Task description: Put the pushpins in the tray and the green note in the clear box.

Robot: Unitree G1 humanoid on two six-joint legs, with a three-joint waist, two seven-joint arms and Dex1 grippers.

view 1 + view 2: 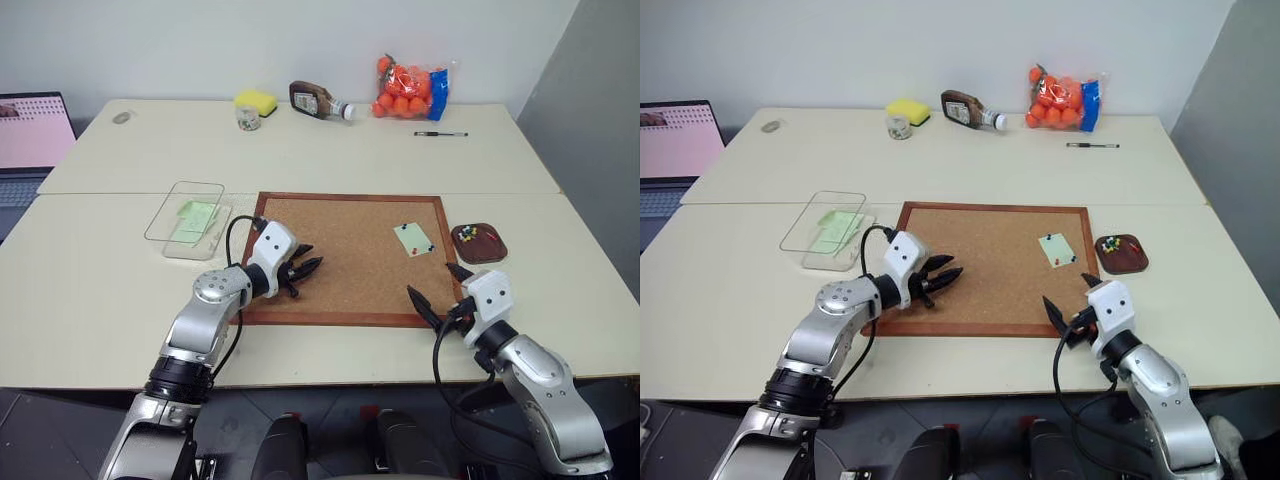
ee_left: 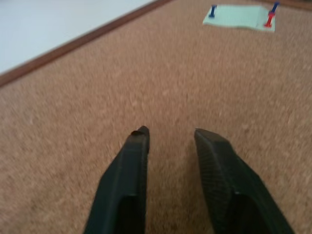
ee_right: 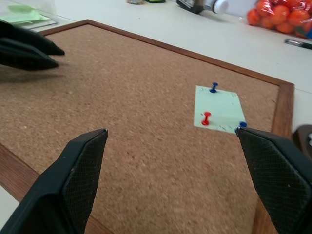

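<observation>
Green note (image 3: pixel 218 108) pinned between right fingers (image 3: pixel 87 171)

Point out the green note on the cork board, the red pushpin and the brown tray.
green note (image 3: pixel 220 106): right wrist view, bare paper near its middle.
red pushpin (image 3: pixel 206 117): right wrist view, its plastic head.
tray (image 1: pixel 488 254): left eye view, its near rim.

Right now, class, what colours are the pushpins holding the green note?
One red pushpin and two blue; clearest in the right wrist view.
</observation>
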